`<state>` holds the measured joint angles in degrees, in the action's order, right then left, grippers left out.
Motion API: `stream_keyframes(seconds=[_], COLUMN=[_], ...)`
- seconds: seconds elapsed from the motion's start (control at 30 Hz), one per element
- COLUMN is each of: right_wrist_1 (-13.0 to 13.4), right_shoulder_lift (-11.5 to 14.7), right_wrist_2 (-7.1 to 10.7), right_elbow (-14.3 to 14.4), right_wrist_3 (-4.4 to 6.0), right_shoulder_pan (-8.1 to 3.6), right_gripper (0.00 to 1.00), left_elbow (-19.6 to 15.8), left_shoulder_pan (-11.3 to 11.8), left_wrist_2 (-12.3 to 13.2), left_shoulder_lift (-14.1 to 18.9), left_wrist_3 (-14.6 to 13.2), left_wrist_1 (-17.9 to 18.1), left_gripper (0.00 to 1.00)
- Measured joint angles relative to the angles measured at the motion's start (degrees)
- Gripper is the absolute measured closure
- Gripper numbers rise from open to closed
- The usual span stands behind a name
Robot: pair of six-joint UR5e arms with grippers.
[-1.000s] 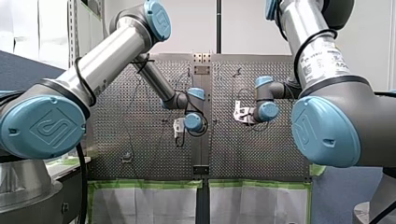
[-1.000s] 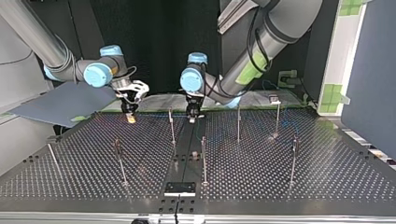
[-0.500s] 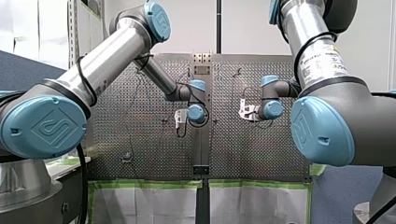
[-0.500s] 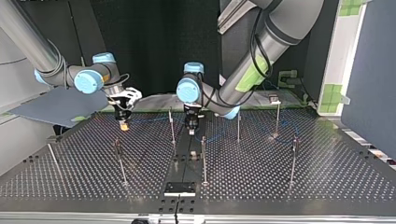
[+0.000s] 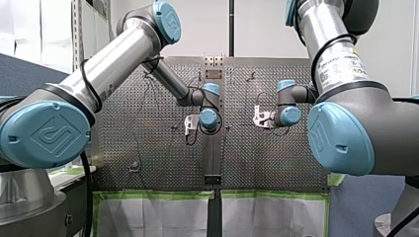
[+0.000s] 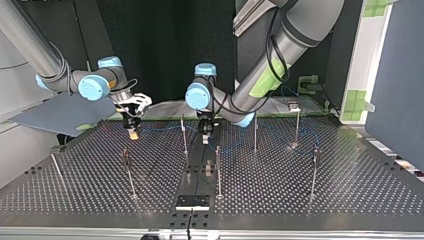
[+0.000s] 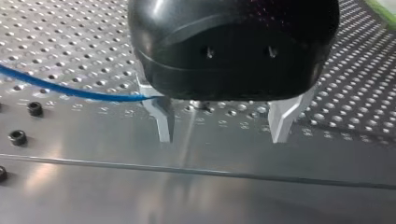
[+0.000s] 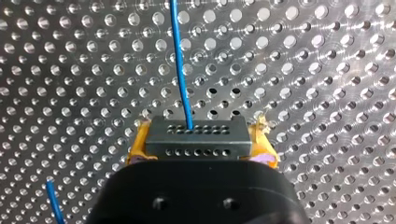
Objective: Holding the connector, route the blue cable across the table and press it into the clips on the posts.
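Held: connector, clamped between the yellow pads of my right gripper, at 10 o'clock on the table in the top view. The blue cable exits straight ahead, its run lying 9-to-3 there. My left gripper is spread, the cable touching one finger. Posts: no clip visibly filled, so judged early, with all pressing left

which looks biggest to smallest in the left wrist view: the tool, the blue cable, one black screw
1. my left tool, largest by far, though it is also nearest the camera
2. blue cable, long but thin
3. black screw, smallest
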<state>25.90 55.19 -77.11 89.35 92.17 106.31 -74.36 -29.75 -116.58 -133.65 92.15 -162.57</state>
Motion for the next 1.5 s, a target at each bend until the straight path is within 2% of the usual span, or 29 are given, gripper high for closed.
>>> stream_keyframes(seconds=[0.33, 0.57, 0.77, 0.93, 1.1, 1.23, 1.5], right_wrist_1=[-0.23, -0.3, -0.31, -0.31, -0.4, -0.44, -0.46], right_shoulder_lift=[0.03, 0.05, 0.04, 0.04, 0.04, 0.04, 0.03], right_wrist_2=[0.28, 0.29, 0.29, 0.29, 0.31, 0.41, 1.76], right_elbow=[0.03, 0.07, 0.05, 0.03, 0.03, 0.04, 0.06], right_wrist_3=[-0.32, -0.54, -0.57, -0.57, -0.57, -0.57, -0.57], right_shoulder_pan=[-0.09, -0.4, -0.52, -0.94, -1.83, -2.39, -3.2], right_gripper=[1.0, 1.0, 1.0, 1.0, 1.0, 1.0, 1.0], left_elbow=[-0.35, -2.84, -5.32, -5.75, -5.76, -5.77, -5.76], left_shoulder_pan=[-1.39, -3.7, -5.74, -7.96, -10.47, -11.67, -13.37], left_wrist_2=[-0.64, -0.63, -0.7, -0.71, -1.19, -2.69, -6.63], left_shoulder_lift=[1.43, 4.27, 5.22, 5.45, 5.46, 5.48, 5.41], left_wrist_3=[-0.2, -0.26, -0.27, 0.06, 0.49, 0.71, 0.66], left_wrist_1=[-4.71, -8.28, -10.15, -9.24, -7.11, -5.31, -1.31], left_gripper=[0.0, 0.0, 0.0, 0.0, 0.0, 0.0, 0.0])
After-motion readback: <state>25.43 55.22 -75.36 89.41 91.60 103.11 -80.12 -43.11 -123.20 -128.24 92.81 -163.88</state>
